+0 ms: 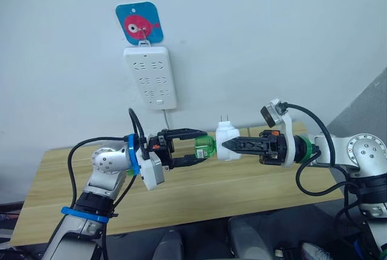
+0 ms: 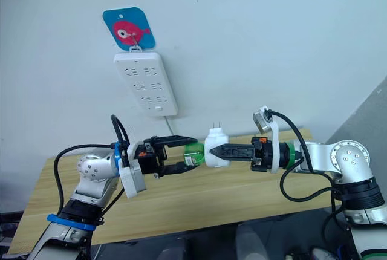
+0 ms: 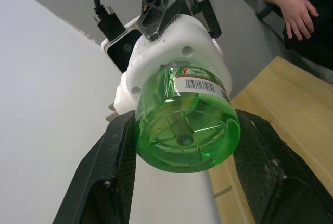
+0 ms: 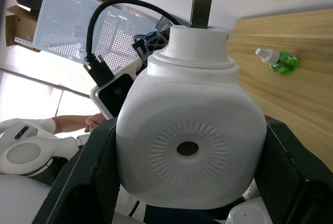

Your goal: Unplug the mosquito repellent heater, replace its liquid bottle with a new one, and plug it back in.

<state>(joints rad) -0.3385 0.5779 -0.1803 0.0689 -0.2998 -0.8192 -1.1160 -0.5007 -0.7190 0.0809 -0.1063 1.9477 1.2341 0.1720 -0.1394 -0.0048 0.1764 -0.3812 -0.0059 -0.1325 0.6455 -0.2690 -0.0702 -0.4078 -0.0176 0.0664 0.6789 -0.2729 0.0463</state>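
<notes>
Left gripper (image 1: 202,149) fingers are clamping the green liquid bottle (image 1: 205,146) in mid-air above the wooden surface (image 1: 254,178). Bottle's neck is sitting hidden inside the mosquito repellent heater (image 1: 227,141); its barcode label (image 3: 199,82) is showing, print too small to read. Right gripper (image 1: 226,144) fingers are pinching the heater, prongs pointing up. A second green bottle (image 4: 277,60) is standing on the surface. Power strip (image 1: 150,76) is hanging on the wall.

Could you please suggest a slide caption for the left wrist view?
Left gripper closing around the green liquid bottle still seated in the white heater, held by the right gripper.
</notes>
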